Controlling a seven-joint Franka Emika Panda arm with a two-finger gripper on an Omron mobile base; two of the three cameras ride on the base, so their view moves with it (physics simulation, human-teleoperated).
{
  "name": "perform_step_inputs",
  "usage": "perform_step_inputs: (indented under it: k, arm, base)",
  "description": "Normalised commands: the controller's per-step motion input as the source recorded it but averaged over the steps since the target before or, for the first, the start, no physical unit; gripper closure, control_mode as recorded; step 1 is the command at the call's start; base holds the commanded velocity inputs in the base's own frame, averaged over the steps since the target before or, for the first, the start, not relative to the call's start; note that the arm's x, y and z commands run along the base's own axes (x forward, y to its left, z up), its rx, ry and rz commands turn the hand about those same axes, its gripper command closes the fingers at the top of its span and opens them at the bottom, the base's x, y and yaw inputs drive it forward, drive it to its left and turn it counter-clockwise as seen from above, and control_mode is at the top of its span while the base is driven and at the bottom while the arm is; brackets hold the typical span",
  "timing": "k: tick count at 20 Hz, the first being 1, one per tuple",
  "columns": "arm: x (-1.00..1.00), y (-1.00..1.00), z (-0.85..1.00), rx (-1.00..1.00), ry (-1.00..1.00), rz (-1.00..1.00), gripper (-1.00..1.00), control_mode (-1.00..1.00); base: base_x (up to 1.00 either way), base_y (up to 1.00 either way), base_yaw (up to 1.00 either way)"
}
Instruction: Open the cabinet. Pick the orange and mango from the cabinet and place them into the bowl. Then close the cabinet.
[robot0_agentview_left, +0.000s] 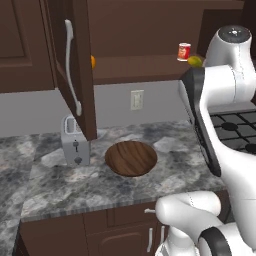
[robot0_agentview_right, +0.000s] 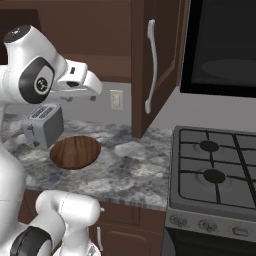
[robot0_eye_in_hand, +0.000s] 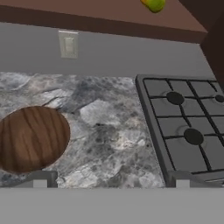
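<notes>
The dark brown wooden wall cabinet (robot0_agentview_left: 75, 70) stands open, its panelled door with the long silver bar handle swung out toward the room. On its shelf, a small round bright orange fruit (robot0_agentview_left: 93, 61) peeks from behind the door's edge at the left, and well apart from it, at the right end, a small oval yellow-green mango (robot0_agentview_left: 195, 61) lies just beside a little red labelled can (robot0_agentview_left: 184, 51). Below, the shallow round wood-grain bowl (robot0_agentview_left: 131, 158) sits empty on the mottled grey stone table (robot0_agentview_left: 60, 185), near a silver two-slot toaster (robot0_agentview_left: 75, 142). A black gas hob (robot0_agentview_right: 220, 170) adjoins to the right.

The white arm's jaws (robot0_eye_in_hand: 111, 183) are spread wide with nothing between them, hanging above the table between bowl and hob.

I'd judge both fruits light and firm, with smooth skins that could slip or roll. The mango looks best taken across its narrow middle, clear of the can. The orange, being round, can be gripped across its widest part, though the door edge crowds it.
</notes>
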Motion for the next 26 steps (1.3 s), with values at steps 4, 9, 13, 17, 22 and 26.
perform_step_inputs:
  k: [4, 9, 13, 17, 22, 26]
  arm:
    - [0.34, -0.22, 0.12, 0.06, -0.08, -0.01, -1.00, -1.00]
    - [0.36, -0.23, 0.06, 0.03, -0.16, -0.02, -1.00, -1.00]
    - [0.41, -0.16, 0.07, 0.02, -0.12, -0.05, -1.00, -1.00]
    - [0.41, -0.13, 0.08, 0.02, -0.04, -0.07, -1.00, -1.00]
    - [0.43, -0.19, 0.13, 0.05, 0.00, -0.06, -1.00, -1.00]
    - [0.40, -0.29, 0.04, 0.05, 0.00, -0.01, -1.00, -1.00]
  base:
    - [0.00, 0.00, 0.00]
    - [0.00, 0.00, 0.00]
    - [0.00, 0.00, 0.00]
    - [0.00, 0.00, 0.00]
    - [0.00, 0.00, 0.00]
    - [0.00, 0.00, 0.00]
